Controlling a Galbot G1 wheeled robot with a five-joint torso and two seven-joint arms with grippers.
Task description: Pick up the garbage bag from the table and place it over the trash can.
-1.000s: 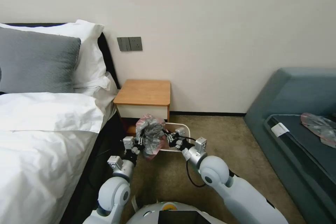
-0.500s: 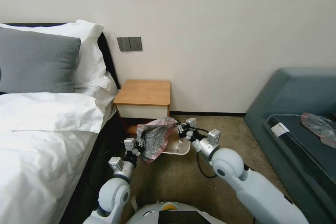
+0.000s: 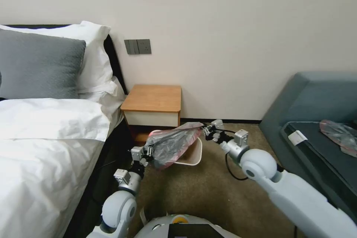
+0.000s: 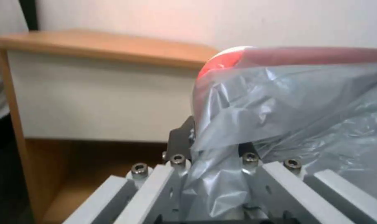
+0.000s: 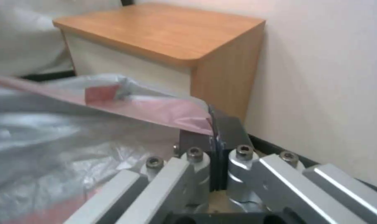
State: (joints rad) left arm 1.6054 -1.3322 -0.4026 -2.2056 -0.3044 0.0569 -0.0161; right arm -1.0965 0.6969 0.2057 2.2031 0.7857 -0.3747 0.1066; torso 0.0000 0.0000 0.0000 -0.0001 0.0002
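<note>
Both pairs of jaws are pinching the garbage bag (image 3: pixel 171 145): left gripper (image 3: pixel 147 152) holding the near edge, right gripper (image 3: pixel 205 131) pulling wide toward the sofa (image 3: pixel 308 104). Film's stretching open over the trash can (image 3: pixel 193 156) below the nightstand (image 3: pixel 153 98), so draping's looking close.

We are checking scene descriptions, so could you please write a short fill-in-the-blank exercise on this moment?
1. The left gripper and right gripper stretch the thin translucent grey-clear plastic garbage bag with a ___ rim.
2. The bag hangs above the cream-rimmed plastic ___.
3. Behind it stands the small ___ nightstand.

Missing words: pink-red; trash can; wooden
</note>
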